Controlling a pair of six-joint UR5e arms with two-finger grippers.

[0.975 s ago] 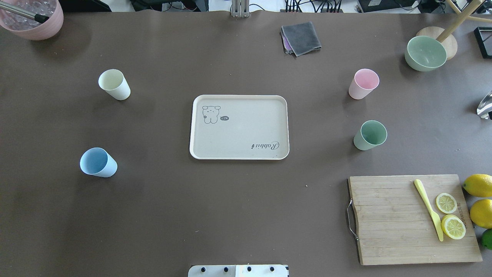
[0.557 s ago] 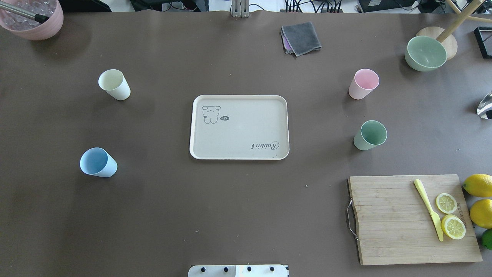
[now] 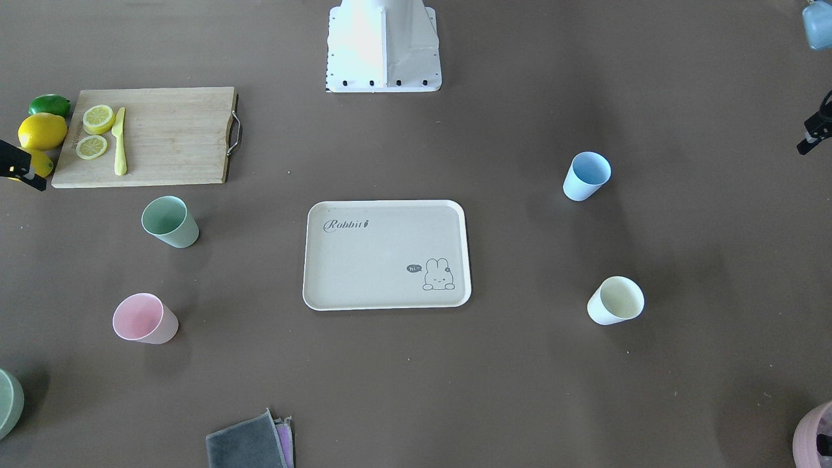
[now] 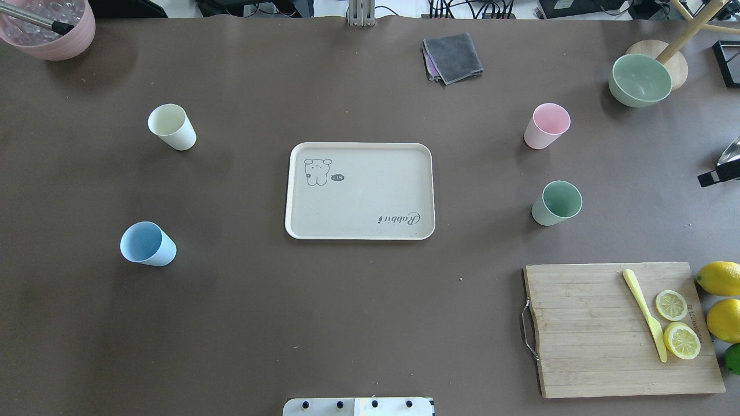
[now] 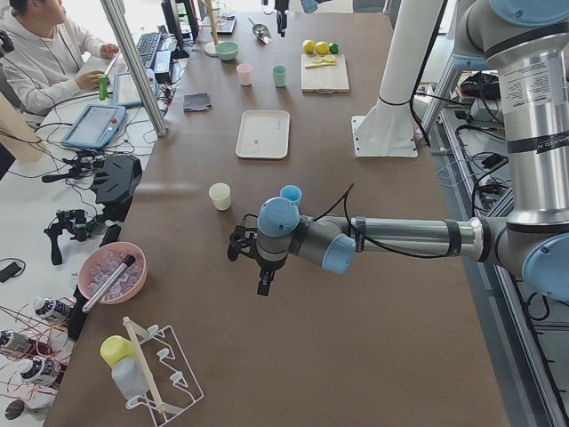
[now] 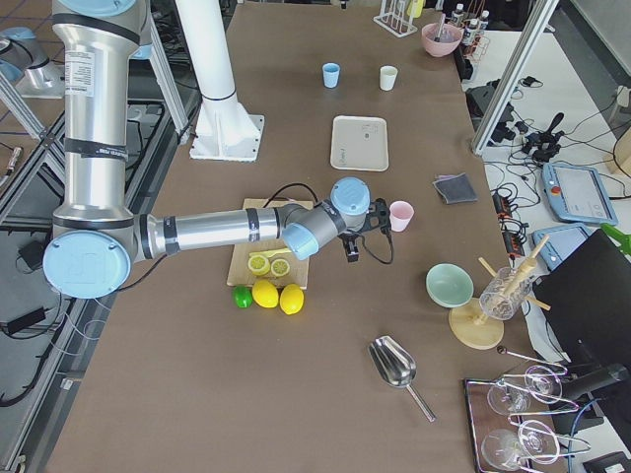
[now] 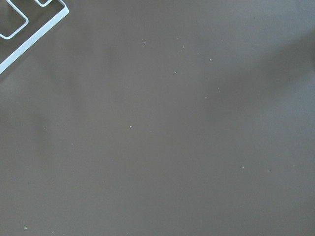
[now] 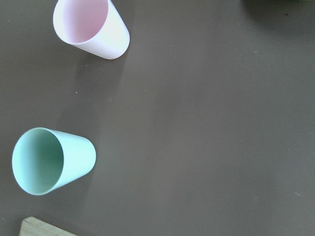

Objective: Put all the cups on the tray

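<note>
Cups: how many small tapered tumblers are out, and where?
4. Cream-yellow matte cup far left, light blue cup near left, pink cup far right, mint green cup near right of the beige rectangular tray; none stands on it.

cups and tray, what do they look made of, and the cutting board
The mint green cup, pink cup, light blue cup and cream-yellow cup look like matte moulded plastic or bamboo-fibre composite: flat pastel colour, thin even walls, no glare. The tray seems the same stuff: matte beige, moulded rim, printed rabbit. The cutting board looks like bamboo or wood: lengthwise strips and grain.
</note>
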